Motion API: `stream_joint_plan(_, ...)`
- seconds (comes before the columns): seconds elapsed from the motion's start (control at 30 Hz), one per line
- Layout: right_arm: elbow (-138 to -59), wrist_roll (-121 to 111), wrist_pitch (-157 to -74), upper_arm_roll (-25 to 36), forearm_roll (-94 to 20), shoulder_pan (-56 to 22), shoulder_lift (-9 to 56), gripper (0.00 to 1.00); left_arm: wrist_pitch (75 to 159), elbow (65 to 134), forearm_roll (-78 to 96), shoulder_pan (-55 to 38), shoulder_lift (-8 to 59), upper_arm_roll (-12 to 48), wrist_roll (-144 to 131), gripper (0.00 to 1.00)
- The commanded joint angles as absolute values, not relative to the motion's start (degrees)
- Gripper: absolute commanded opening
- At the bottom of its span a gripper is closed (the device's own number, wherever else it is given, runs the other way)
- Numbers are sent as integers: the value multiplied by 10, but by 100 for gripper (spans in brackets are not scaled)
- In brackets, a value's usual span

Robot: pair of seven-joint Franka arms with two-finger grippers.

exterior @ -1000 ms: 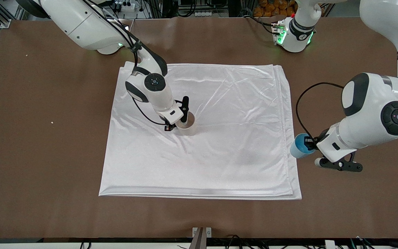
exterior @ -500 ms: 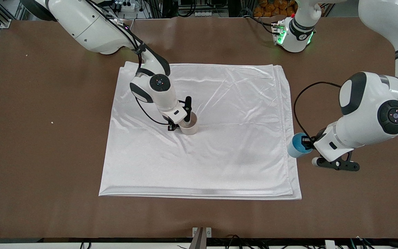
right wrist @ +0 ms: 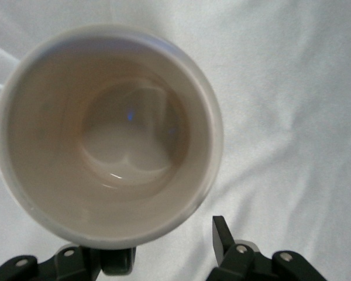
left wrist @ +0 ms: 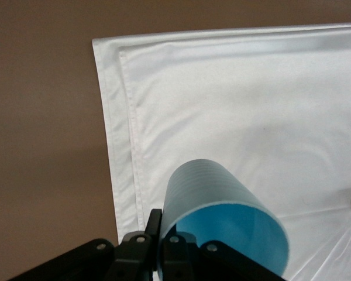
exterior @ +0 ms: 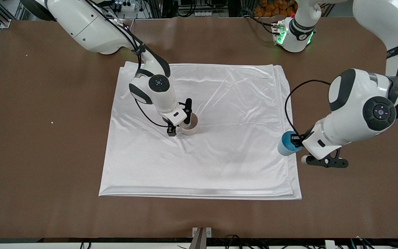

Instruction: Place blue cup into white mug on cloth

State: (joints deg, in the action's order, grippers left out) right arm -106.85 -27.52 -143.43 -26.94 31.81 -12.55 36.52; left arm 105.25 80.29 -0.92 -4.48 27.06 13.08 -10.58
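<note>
The white mug (exterior: 190,127) stands upright near the middle of the cloth (exterior: 226,114). My right gripper (exterior: 186,119) hangs at its rim, open. In the right wrist view I look straight down into the mug (right wrist: 105,134). One fingertip (right wrist: 221,234) of the right gripper (right wrist: 158,249) stands clear of the wall and the other is hidden under the rim. My left gripper (exterior: 296,141) is shut on the wall of the blue cup (exterior: 285,146). It holds the cup tilted over the cloth's edge at the left arm's end. The left wrist view shows the left gripper (left wrist: 162,231), the cup (left wrist: 216,193) and the cloth (left wrist: 251,99).
Bare brown table (exterior: 47,155) surrounds the cloth on every side. The arms' bases stand along the table edge farthest from the front camera. A small pale crumb (exterior: 52,122) lies toward the right arm's end.
The right gripper has opened off the mug, which now stands by itself. The left arm has carried the blue cup from beside the cloth to over its edge.
</note>
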Motion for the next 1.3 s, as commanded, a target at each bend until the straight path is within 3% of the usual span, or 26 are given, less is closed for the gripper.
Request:
stream_joint_plan(0.0, -1053, -262, -1411, -272, 330, -121, 343, 100, 1041, 802, 0, -66, 262, 132, -145, 0)
stream_joint_plan(0.37, -1055, -262, -1332, -283, 314, -101, 261, 100, 1043, 793, 0, -112, 264, 132, -213, 0)
stream_joint_plan(0.93, -1046, -350, -1168, -312, 141, 20, 110, 100, 1076, 781, 2, -197, 277, 131, -328, 0)
stream_joint_plan(1.27, -988, -353, -1061, -309, 131, 61, 77, 100, 1098, 781, 1, -263, 297, 128, -410, 0)
